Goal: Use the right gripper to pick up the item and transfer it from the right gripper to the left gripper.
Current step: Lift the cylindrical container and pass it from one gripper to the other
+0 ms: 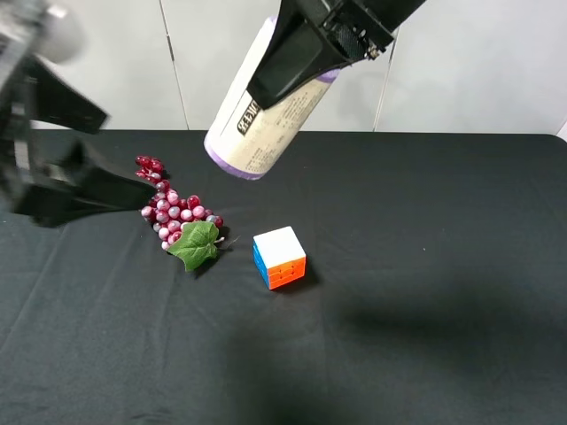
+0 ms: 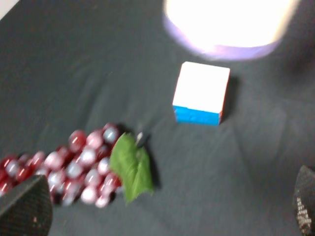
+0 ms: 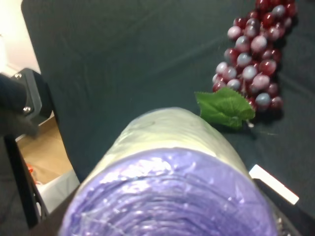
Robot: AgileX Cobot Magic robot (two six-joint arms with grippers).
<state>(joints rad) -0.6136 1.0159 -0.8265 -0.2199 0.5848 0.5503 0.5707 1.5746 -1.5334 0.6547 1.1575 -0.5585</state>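
Black cloth (image 1: 443, 354), canister (image 1: 266, 115) in the air
right gripper (image 1: 291, 69) pinching it, left gripper (image 2: 165, 206) spread wide. Only overhead shows label print; grapes (image 1: 173, 211) at 10 o'clock of cube (image 1: 279, 257).

Black-clothed table (image 1: 425, 354): grape bunch (image 1: 177, 217), puzzle cube (image 1: 279, 257) near it.

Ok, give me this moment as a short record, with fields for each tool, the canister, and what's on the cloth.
right tool: shut on the canister, up above the table
canister: tilted, off the surface, purple end lowest
left tool: open, empty, at the left side, blurred
black cloth: puzzle cube and grape bunch with leaf, lying apart
handover: not yet done
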